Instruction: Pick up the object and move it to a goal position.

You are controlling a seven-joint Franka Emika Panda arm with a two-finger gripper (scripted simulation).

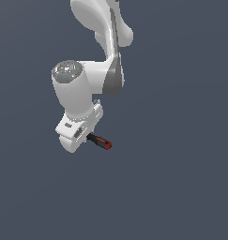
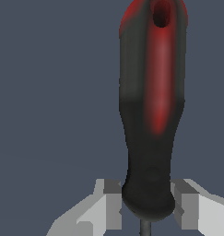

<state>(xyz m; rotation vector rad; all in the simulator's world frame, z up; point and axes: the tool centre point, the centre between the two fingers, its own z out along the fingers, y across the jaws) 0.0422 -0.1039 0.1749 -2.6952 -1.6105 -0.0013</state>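
**Screwdriver gripped near the neck, carry under way**

The pincer [image 2: 147,203] has its two pale fingers [image 2: 112,203] closed against the narrow end of the screwdriver [image 2: 150,106], one on each flank of the black handle just where the thin dark shaft leaves it. The jaws stand only as far apart as that neck is wide, and nothing else sits between them. The red-streaked butt of the handle reaches well out ahead of the fingers, so most of the tool's bulk lies to one side of the grip.

In the exterior view the white arm [image 1: 94,70] hangs over a plain dark ground, and the screwdriver [image 1: 100,141] sticks out sideways from under the pincer [image 1: 78,136], toward the exterior view's right. Whether the tool is clear of the ground cannot be told; no shadow or contact line shows. No goal marker is visible in either view.

Judging from this, the step in hand is the carry. Because the hold is off-centre, the handle could pivot between the pads; the arm would do well to move smoothly, keep the wrist orientation fixed, hold the squeeze steady, and avoid sharp stops near the goal.
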